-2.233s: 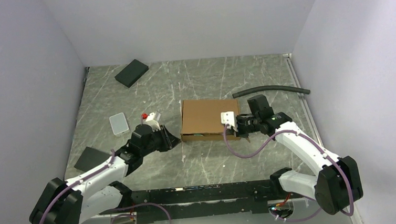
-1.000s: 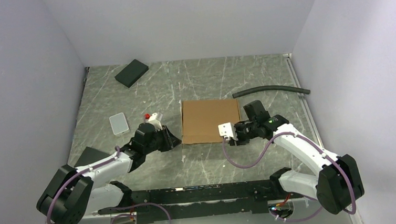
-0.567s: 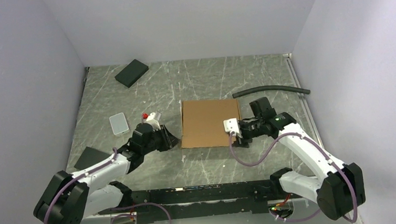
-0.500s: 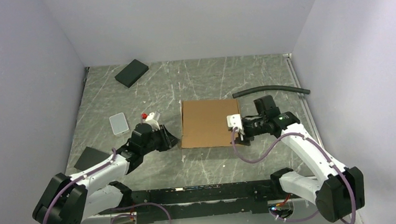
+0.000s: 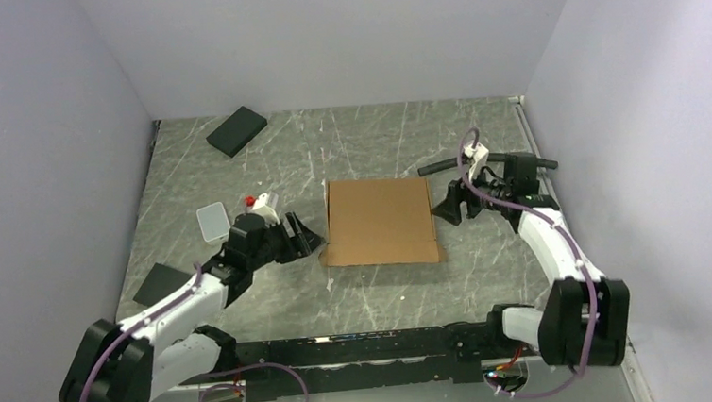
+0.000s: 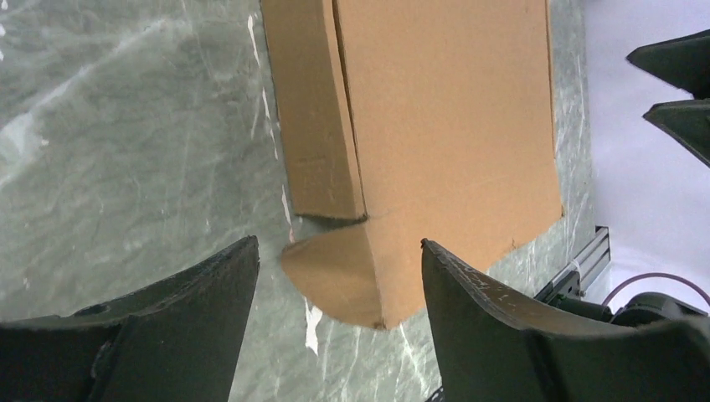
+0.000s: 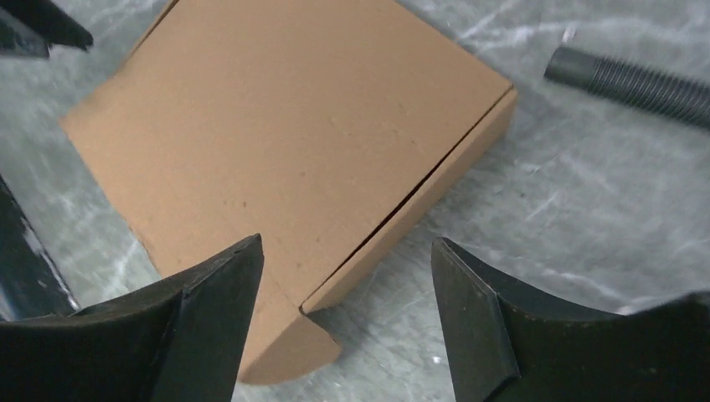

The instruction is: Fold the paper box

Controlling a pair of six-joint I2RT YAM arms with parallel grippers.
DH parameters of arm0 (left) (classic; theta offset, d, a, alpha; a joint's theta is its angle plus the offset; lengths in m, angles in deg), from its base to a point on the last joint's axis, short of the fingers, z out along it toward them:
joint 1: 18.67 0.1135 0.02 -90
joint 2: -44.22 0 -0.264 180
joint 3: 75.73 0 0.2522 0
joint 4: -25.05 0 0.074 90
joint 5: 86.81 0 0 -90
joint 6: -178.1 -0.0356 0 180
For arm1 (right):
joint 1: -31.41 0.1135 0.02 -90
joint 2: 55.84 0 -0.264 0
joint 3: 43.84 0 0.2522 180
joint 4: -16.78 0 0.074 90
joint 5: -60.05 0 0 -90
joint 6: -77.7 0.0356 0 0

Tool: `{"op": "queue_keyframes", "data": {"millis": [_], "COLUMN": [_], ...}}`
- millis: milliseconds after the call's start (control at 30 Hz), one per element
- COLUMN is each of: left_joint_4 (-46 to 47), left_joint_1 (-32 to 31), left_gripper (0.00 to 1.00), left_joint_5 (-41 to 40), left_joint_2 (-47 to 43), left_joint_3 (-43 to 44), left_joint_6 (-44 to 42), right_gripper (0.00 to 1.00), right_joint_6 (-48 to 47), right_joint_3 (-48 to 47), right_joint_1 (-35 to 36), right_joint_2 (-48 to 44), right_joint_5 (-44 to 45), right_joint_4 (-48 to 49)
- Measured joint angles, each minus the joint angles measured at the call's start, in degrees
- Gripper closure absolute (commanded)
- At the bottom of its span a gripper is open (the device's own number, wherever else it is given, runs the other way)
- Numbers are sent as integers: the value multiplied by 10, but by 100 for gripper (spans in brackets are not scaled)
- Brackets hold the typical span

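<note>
Now your right tool [image 5: 454,204] has let go and pulled back right, so the paper box [image 5: 378,222] lies closed mid-counter [image 5: 348,145] beside your left tool [image 5: 303,235] (both tools spread, empty), its near tabs seemingly untucked.

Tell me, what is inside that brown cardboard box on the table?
Nothing inside shows: the paper box lies shut, lid down over its side walls. Only a thin dark seam under the lid is visible; any contents are covered.

Marbled table [image 5: 357,135]: paper box [image 5: 377,220] centre; far black pad [image 5: 237,131], near black pad [image 5: 157,284], pale case [image 5: 213,220] left; hose [image 5: 437,166] right.
</note>
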Motion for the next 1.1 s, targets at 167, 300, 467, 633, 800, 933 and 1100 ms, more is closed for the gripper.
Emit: {"op": "queue_keyframes", "data": {"millis": [167,300,467,633,800,933,1100], "left_joint_4": [30,58,95,125,143,172,244], "left_joint_1": [14,20,25,33,42,49,52], "left_gripper": [23,21,18,13,7,2,0], "left_joint_5": [24,37,43,47,47,57,92], "left_joint_2": [87,127,145,148,171,206,267], "left_joint_3": [38,45,43,30,29,29,28], "left_joint_6": [-1,1,12,30,45,62,92], "right_gripper": [28,34,50,72,82,83,85], "right_joint_6": [132,201,250,281,298,308,315], "right_joint_3": [2,0,-10,-24,-33,-36,-38], "right_joint_1": [-5,-5,-6,-16,-32,-50,-63], "right_joint_2": [105,176,226,263,280,293,307], "right_joint_5": [14,21,24,6,-21,-39,-58], "right_joint_4": [61,82,98,103,104,104,105]}}
